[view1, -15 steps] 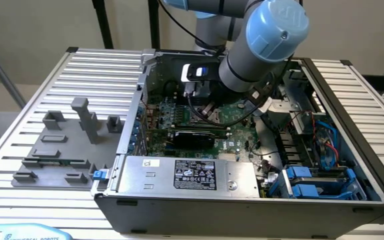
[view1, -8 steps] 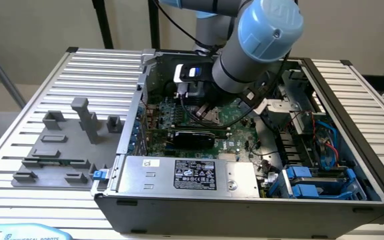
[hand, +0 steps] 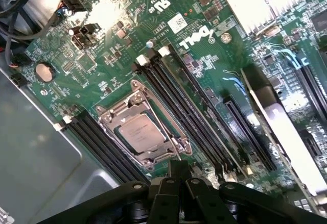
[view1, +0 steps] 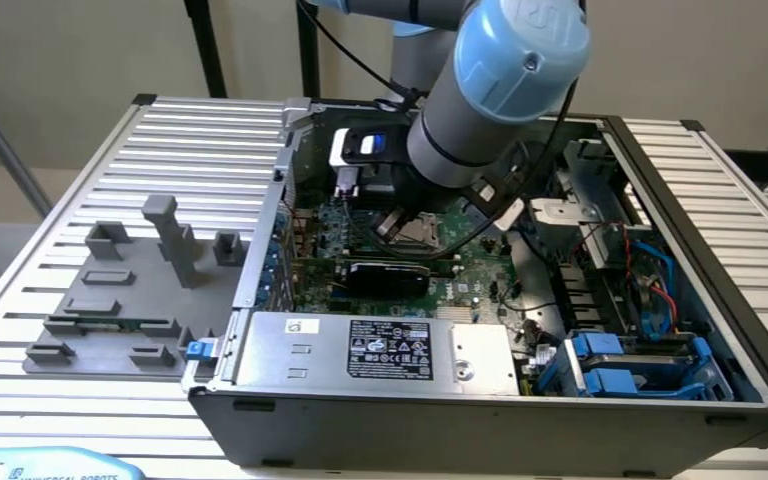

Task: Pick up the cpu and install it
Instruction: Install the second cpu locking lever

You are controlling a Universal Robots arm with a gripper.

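Sitting in motherboard socket point(hand: 143, 132), cpu point(hand: 138, 132), claw point(hand: 176, 183) just beside

cpu point(hand: 139, 132): small flat square chip, silvery metal top w/ faint print, lying flat & seated in the motherboard socket point(hand: 144, 131), metal frame around it. Sits between black memory slot banks. In exterior view it's at board centre point(view1: 411, 233).
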